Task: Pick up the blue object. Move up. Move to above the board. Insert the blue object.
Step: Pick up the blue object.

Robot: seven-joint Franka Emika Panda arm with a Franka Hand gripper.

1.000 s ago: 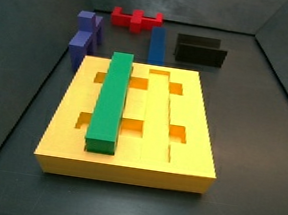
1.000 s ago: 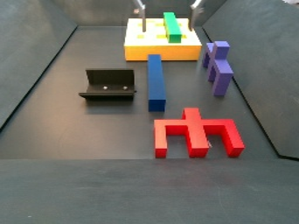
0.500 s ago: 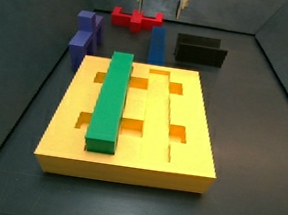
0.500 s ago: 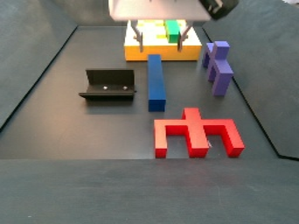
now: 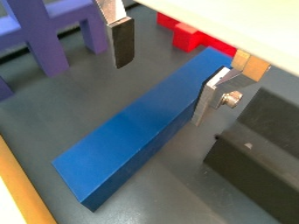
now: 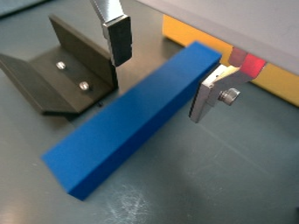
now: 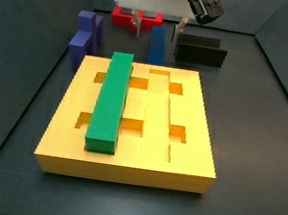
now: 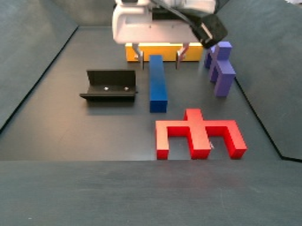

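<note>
The blue object (image 7: 157,47) is a long blue bar lying flat on the dark floor, between the board (image 7: 124,169) and the red piece (image 7: 136,19). It also shows in a side view (image 8: 157,81) and in both wrist views (image 5: 146,122) (image 6: 135,114). My gripper (image 7: 161,27) (image 8: 158,58) is open and is above the middle of the bar. In both wrist views (image 5: 166,70) (image 6: 163,68) one of its fingers (image 5: 121,39) stands clear of the bar, and the opposite finger (image 5: 212,92) is close beside it. Nothing is held. The board is a yellow-orange slab.
A green bar (image 7: 110,100) lies in a groove of the board. A purple stepped block (image 7: 83,32) (image 8: 221,66) stands beside the blue bar. The dark fixture (image 7: 202,50) (image 8: 109,86) is on its other side. The red piece (image 8: 200,134) lies past the bar's far end.
The gripper has come into one side view and dropped from above the board end of the floor down over the blue bar. Nothing else has moved.
</note>
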